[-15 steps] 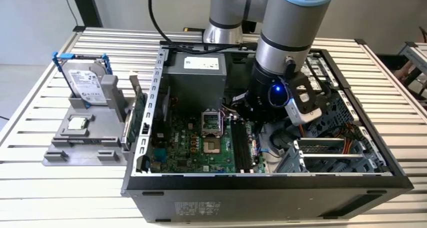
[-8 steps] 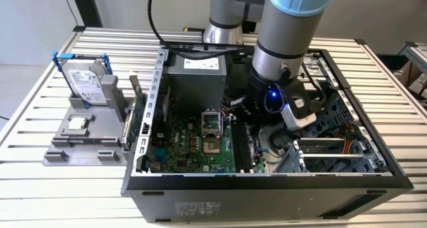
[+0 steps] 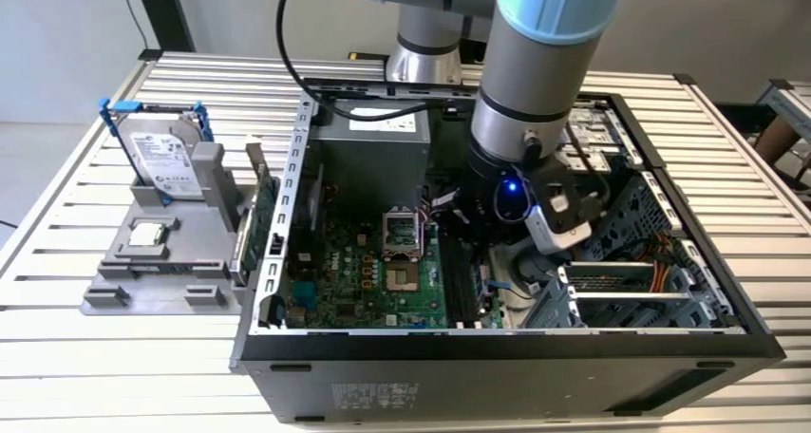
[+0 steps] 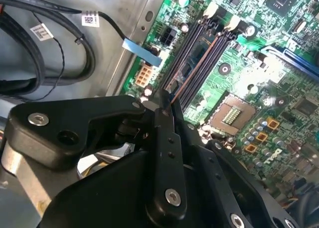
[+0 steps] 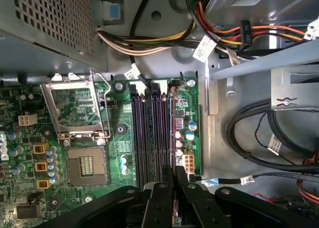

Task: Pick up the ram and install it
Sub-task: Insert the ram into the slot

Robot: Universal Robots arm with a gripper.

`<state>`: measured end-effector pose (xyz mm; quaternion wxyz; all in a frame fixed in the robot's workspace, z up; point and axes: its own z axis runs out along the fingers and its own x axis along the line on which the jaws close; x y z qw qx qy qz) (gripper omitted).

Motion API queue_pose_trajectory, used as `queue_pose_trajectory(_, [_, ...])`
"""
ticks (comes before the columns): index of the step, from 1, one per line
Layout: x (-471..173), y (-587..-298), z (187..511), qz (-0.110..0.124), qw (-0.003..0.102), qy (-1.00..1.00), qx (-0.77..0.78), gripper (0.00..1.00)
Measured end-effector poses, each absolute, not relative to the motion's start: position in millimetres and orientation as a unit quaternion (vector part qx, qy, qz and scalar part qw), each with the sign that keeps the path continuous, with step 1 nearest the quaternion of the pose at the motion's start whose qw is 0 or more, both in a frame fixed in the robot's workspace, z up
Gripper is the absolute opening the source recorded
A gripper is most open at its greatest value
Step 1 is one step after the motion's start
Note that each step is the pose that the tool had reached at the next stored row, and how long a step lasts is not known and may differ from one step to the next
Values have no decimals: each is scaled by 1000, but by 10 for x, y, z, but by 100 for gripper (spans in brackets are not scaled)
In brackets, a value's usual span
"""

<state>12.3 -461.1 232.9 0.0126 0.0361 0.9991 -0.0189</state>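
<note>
First wrist view, looking straight down: the ram (image 5: 172, 138) shows as a thin edge-on strip lined up along the memory slot nearest the motherboard's (image 5: 114, 133) outer edge. Its near end is pinched between the black fingers (image 5: 160, 198) of the gripper (image 5: 173, 182), which are drawn in tight on it. In the second wrist view the same strip runs away from the fingertips along that slot, with the neighbouring slots (image 4: 187, 44) bare beside it (whether it is pressed fully home or just resting in the slot, I cannot tell from where I stand). Next to the slots sits the open processor socket (image 5: 87, 168), and a bundle of coloured cables (image 5: 149, 39) hangs past the board's far end. From the exterior view, the arm (image 3: 533, 63) reaches down into the open computer case (image 3: 507, 343) on the slatted table (image 3: 76, 357). Off to the exterior view's left, a hard drive (image 3: 165, 158) in a blue frame stands upright on a grey stand (image 3: 152, 272), well apart from the case.
</note>
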Motion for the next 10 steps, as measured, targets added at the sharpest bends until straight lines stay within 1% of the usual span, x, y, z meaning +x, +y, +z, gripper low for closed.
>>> queue_pose_trajectory(10, [98,-4663,2278,-19,13,999,28,0])
